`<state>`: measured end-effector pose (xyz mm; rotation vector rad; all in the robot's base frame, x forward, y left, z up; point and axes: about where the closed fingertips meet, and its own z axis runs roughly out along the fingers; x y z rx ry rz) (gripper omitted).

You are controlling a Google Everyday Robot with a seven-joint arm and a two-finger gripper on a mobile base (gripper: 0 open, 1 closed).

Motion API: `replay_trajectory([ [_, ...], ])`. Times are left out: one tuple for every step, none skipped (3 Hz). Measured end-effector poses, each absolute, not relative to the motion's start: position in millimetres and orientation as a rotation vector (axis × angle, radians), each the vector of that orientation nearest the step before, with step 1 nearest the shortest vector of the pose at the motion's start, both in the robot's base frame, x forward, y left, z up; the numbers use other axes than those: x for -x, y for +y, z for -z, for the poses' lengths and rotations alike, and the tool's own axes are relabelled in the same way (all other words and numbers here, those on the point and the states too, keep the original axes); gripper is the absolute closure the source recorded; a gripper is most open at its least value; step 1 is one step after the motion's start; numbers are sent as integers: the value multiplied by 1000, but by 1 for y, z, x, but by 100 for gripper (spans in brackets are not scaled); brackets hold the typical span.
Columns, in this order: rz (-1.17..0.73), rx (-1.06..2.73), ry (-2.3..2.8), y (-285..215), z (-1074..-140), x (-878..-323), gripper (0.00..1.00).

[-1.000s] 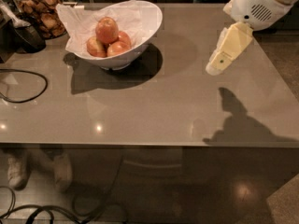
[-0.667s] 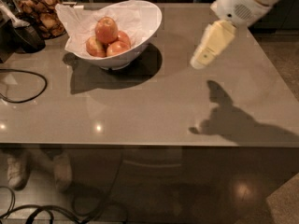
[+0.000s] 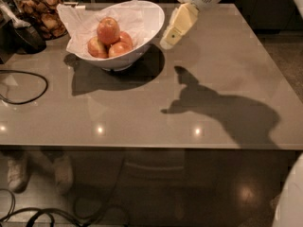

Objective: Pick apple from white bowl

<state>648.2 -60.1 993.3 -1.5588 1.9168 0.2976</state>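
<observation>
Grey-brown glossy table point(image 3: 222, 65) carries everything. The arm's shadow point(image 3: 222, 110) spreads over its 4 o'clock area, detached from the arm. I read that as the arm hanging above the surface, not resting on it.

White bowl point(image 3: 152, 22) sits at the table's 11 o'clock. The rim is slanted, and the high side looks to be at its 2 o'clock, facing the arm. Crumpled paper point(image 3: 78, 22) lines it and sticks up past the rim at 10 o'clock.

Jar point(image 3: 45, 15) of brown snacks stands at the bowl's 10 o'clock, near but apart, and is not in the approach path.

End effector point(image 3: 168, 40) is cream and points down-left. It is at the bowl's 3 o'clock, just beside the rim and outside it, with nothing visible in it. Open or closed: open. Likely staged there to go up and over the rim.

Apple point(image 3: 108, 30) is in the bowl, topmost, resting on three smaller apples point(image 3: 119, 49) at its 6 o'clock. Being on top gives free access from above, with no neighbour to shove aside. Obstacles, my call: the high rim between end effector and apple, and loose paper that could snag.

Black cable point(image 3: 28, 86) loops at the bowl's 8 o'clock, well clear.
</observation>
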Motion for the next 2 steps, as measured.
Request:
replay_trajectory([
  [-298, 1551, 1903, -59, -999, -652, 0],
  [-428, 1474, 1892, -51, -993, -659, 0],
])
